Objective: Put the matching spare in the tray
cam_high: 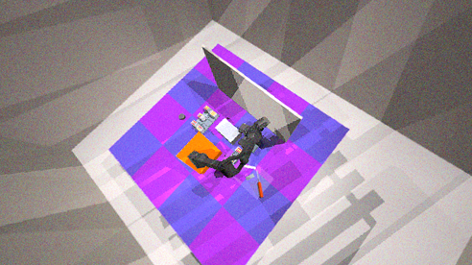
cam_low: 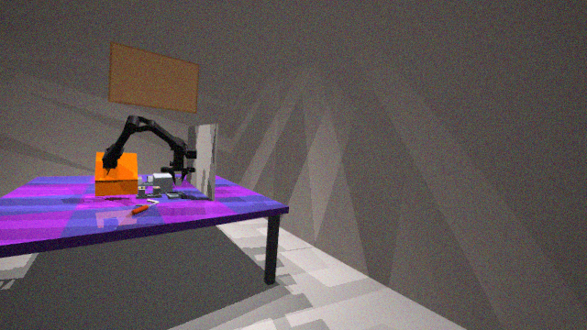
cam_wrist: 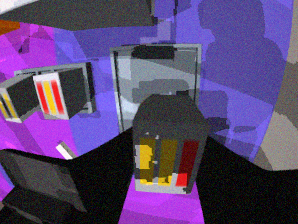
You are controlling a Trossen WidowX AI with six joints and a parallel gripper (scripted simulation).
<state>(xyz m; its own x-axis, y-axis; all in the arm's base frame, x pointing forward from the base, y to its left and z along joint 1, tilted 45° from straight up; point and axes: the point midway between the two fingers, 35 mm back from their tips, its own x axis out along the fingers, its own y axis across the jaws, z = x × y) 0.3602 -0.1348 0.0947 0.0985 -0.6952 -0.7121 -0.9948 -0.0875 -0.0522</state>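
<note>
My gripper [cam_low: 179, 178] [cam_wrist: 165, 131] is shut on a dark grey spare block [cam_wrist: 170, 117], whose label shows two yellow stripes and one red. The block is held upright above the table. The grey rectangular tray [cam_wrist: 198, 70] [cam_low: 174, 195] lies below and beyond it in the wrist view, empty where it shows; the block hides its near end. At the left of the wrist view, a spare with red, yellow and red stripes [cam_wrist: 50, 97] and a spare with yellow stripes [cam_wrist: 11, 106] stand at a grey holder [cam_wrist: 91, 107]. The mounted unit's printed back cannot be made out.
A white box [cam_high: 227, 130] [cam_low: 162, 176] stands beside the arm, near a grey board [cam_high: 206, 121] bearing several small units. An orange box [cam_high: 200, 145] [cam_low: 121, 167] is at the arm's base. A tall panel [cam_high: 259, 99] [cam_low: 204, 160] stands close to the gripper. An orange-handled tool [cam_high: 260, 190] [cam_low: 140, 210] lies nearby.
</note>
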